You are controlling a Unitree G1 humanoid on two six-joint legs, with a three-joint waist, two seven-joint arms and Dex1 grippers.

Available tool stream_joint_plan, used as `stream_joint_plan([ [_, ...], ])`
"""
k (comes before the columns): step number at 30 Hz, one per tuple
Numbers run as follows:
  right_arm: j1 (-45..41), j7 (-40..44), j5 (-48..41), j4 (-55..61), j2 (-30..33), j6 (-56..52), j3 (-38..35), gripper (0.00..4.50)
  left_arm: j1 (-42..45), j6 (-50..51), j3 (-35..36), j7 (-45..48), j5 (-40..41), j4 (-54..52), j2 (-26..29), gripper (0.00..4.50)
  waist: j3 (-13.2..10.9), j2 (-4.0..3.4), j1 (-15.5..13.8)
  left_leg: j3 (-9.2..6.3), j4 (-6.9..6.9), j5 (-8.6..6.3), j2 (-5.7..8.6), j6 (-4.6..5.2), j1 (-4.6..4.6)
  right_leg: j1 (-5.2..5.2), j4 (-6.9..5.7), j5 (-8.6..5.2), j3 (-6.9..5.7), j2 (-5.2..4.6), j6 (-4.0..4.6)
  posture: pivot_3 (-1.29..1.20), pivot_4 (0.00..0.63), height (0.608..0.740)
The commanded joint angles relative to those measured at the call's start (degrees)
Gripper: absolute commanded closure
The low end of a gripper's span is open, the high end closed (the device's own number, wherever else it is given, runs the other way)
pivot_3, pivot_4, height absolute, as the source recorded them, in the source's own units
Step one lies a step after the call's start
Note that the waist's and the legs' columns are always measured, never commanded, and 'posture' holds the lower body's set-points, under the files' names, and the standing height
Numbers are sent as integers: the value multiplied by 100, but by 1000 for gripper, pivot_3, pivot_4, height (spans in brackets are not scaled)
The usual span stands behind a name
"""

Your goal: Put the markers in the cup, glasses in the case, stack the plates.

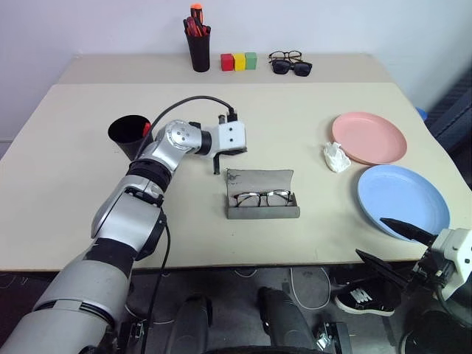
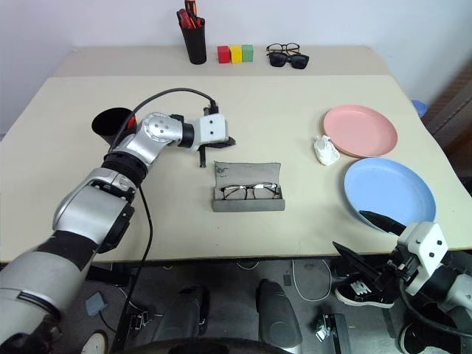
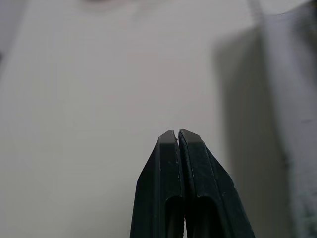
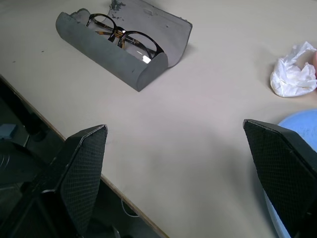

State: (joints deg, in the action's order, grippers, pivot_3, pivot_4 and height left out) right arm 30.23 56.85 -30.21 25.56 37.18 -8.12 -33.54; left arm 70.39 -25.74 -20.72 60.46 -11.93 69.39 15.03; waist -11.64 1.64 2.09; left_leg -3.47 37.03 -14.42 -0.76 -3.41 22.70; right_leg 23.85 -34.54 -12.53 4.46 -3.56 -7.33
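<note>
**Glasses in, lid still up, plates unstacked**

My left gripper (image 1: 217, 167) has its fingers pressed together on nothing, pointing mostly to the right over the table just behind the case's (image 1: 262, 209) raised lid, near its left end. From there I judge the closed tips are meant to push the lid over. The glasses (image 1: 262, 198) lie inside the open case, lenses toward me. Further left, the cup (image 1: 130, 133) stands well in from the table's edge with a red-orange cap showing at its rim, so I take at least one marker (image 1: 146, 130) to be in; I cannot see the other.

My right gripper (image 4: 181, 163) hangs off the near edge of the table with its fingers spread wide, empty, close to the blue plate (image 1: 404, 200). The pink plate (image 1: 369, 137) sits just behind it, apart, with a crumpled tissue (image 1: 335, 157) beside it.

Risks as I see them: a push that lands low on the lid would slide the whole case toward me rather than fold it shut, and a frame arm sitting proud could get pinched. On the right, a shallow plate gives little lip to catch, so a grab from the edge may tip it off the table.
</note>
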Motion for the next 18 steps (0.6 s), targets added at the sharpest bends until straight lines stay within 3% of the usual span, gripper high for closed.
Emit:
stream_joint_plan([
  [1, 24, -122, -119, 279, -16, -22, -81, 0, 215, 903, 603, 1911, 944, -281, -259, 4462, 0, 0, -6, 0, 1, -1, 0, 2, 3, 0, 3, 8, -1, 0, 14, 0, 150, 740],
  [3, 9, -172, -127, 306, -20, -42, -66, 0, 141, 1534, 637, 2816, 1228, -630, -201, 4462, 0, -1, 16, -1, 1, -2, 0, 4, 9, 1, 9, 10, -1, 1, 17, 0, 150, 740],
  [5, -29, -221, -133, 310, -15, -66, -42, 0, -111, 2180, 211, 3162, 1739, -1354, 55, 4462, 0, -2, 44, -2, 2, -8, 0, 14, 9, 0, 8, 11, -1, 1, 18, 0, 150, 740],
  [9, -149, -299, -129, 261, -2, -129, 50, 0, -704, 3462, -867, 3204, 2855, -3195, 913, 4462, 1, -10, 51, -1, -1, -17, -6, 32, -18, -11, -13, 8, 6, 3, 15, 0, 150, 740],
  [13, -399, -442, -80, 92, 53, -274, 172, 0, -1205, 3958, -1360, 3204, 3091, -4323, 1450, 4462, 0, -11, 3, -3, 17, -17, -6, 32, -30, -11, -49, -2, 7, 4, 21, 0, 150, 740],
  [14, -490, -463, -50, 32, 76, -299, 225, 0, -1376, 3930, -1383, 3204, 3083, -4551, 1513, 4462, 0, -11, -3, -3, 24, -16, -6, 33, -30, -14, -51, -1, 7, 4, 22, 0, 150, 740],
  [18, -725, -444, -20, -112, 142, -334, 311, 0, -1404, 4126, -536, 2478, 3068, -4515, 926, 4462, 0, -10, -86, -2, 46, -17, -3, 32, -25, -22, -47, -1, 6, 1, 23, 0, 150, 740],
])
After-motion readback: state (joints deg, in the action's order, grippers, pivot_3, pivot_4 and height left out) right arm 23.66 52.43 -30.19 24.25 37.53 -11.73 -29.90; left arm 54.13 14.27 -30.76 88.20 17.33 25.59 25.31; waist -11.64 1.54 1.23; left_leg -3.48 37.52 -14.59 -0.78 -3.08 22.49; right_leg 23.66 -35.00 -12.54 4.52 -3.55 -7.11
